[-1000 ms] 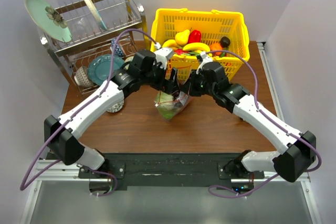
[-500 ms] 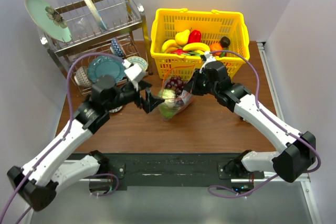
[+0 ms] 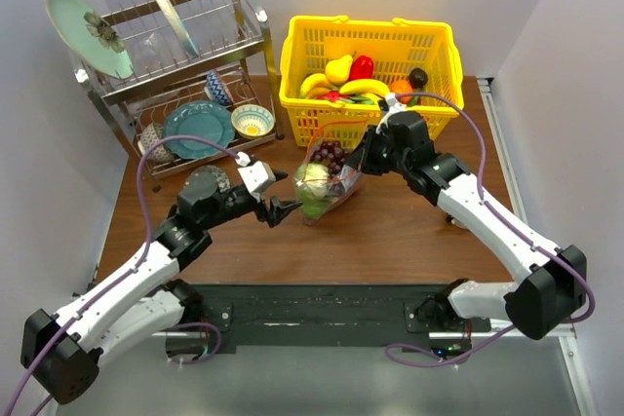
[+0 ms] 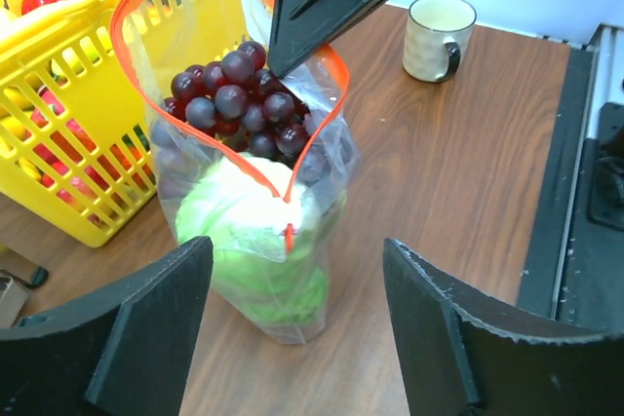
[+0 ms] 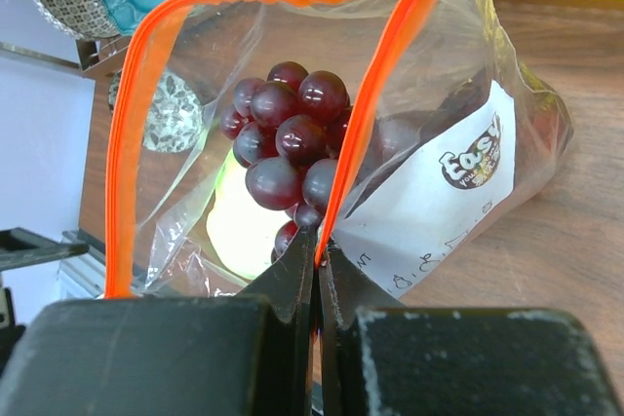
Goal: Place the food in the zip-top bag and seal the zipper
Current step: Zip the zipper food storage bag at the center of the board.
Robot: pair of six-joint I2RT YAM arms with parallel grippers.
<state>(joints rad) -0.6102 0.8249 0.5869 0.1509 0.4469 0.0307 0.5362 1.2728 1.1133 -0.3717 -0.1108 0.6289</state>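
The clear zip-top bag (image 3: 327, 187) stands on the table with its mouth open. Its red-orange zipper (image 5: 385, 75) loops around the opening. A dark red grape bunch (image 4: 239, 99) and a round green piece (image 4: 258, 236) lie inside; the grapes also show in the right wrist view (image 5: 288, 148). My right gripper (image 5: 318, 245) is shut on the zipper strip at the bag's right rim and holds it up (image 3: 359, 158). My left gripper (image 3: 281, 207) is open and empty, just left of the bag (image 4: 292, 284). A dark piece and a red piece are clearly visible in the yellow basket.
A yellow lattice basket (image 3: 370, 51) full of plastic fruit stands right behind the bag. A dish rack (image 3: 175, 65) with plates and bowls is at the back left. A patterned cup (image 3: 207, 182) sits near the left arm. A mug (image 4: 439, 36) stands at the right.
My left arm has moved to the left side of the bag at the same height, and its jaws are open. The bag's mouth has fallen open. My right gripper holds the rim as before.
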